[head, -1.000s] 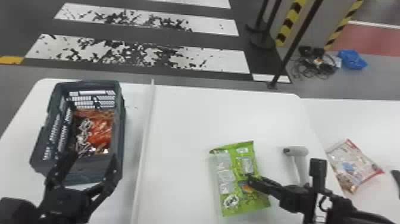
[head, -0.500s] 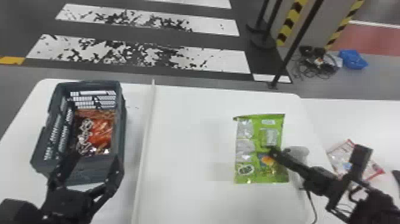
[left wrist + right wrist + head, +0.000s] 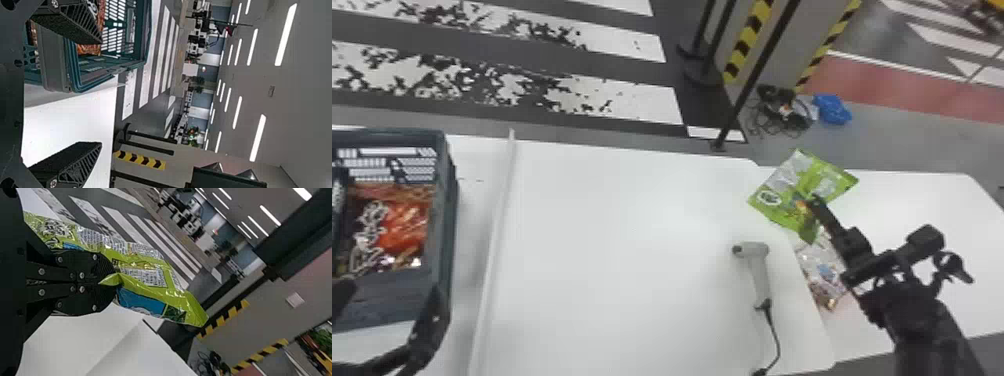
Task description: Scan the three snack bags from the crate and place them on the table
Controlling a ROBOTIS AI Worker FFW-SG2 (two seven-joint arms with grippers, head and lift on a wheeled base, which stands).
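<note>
In the head view, I have the right gripper [image 3: 813,199] at about 2 o'clock, holding the shiny green plastic snack bag [image 3: 779,189] near the seam between the broad white table [image 3: 612,250] and the white side table [image 3: 907,205]. I judge this to be the set-down: carry it toward 3 o'clock, lower it flat, then release and back straight off. The pale, multicoloured plastic snack bag [image 3: 824,272] lies at its 5 o'clock, so landing there would stack them. The bag's far corner overlaps the side table's 12 o'clock edge, so I'd draw it inward first; the grey pistol-shaped scanner [image 3: 755,270] and its cord need clearance at 7 o'clock. The dark slatted plastic crate [image 3: 446,215], with an orange-red snack bag [image 3: 404,227] inside, sits at 9 o'clock. In the left wrist view, the left gripper [image 3: 100,94] waits spread beside it, grasping nothing. In the right wrist view, the right fingers pinch the green bag's edge; its loose end could drag.
</note>
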